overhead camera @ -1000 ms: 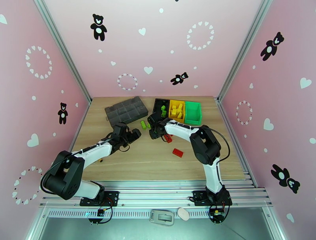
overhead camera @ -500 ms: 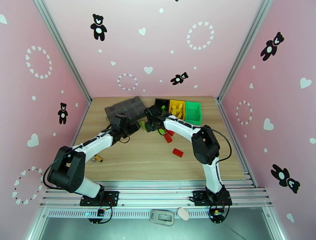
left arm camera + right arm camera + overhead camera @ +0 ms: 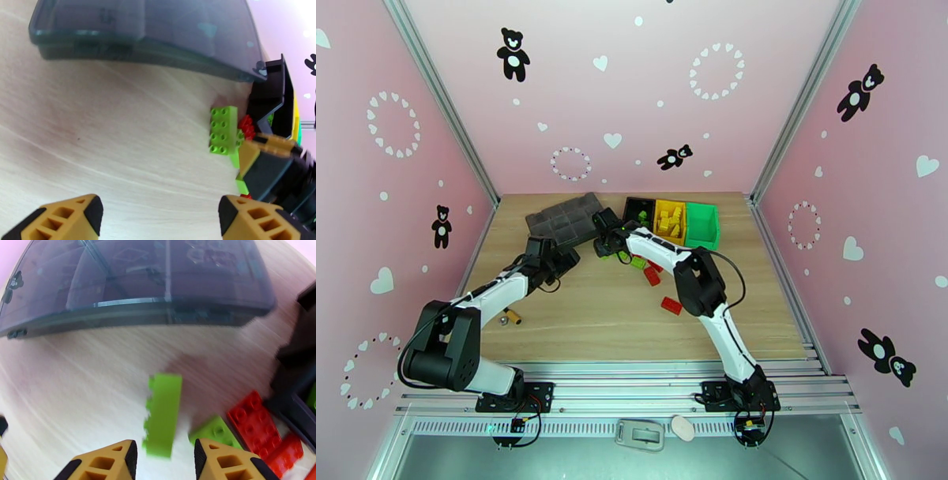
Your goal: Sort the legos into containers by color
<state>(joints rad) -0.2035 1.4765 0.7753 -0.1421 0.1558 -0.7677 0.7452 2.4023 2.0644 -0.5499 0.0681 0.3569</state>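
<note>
Reaching over the counter (image 3: 616, 331) with both arms, I have my right fingers (image 3: 603, 239) parted around the near end of a light green brick (image 3: 162, 417). It lies on its side just in front of the dark-grey organizer box (image 3: 138, 279) — a gap shows on either side, so nothing is gripped. Another green brick (image 3: 213, 432) and two red bricks (image 3: 256, 422) lie just to its right, beside the black bin (image 3: 632, 204). My left fingers (image 3: 569, 258) stand wide apart, holding nothing, near the box. Yellow bricks (image 3: 673, 219) sit in the yellow bin (image 3: 657, 221) — the green bin (image 3: 703, 237) ends the row. One red brick (image 3: 671, 305) lies apart.
</note>
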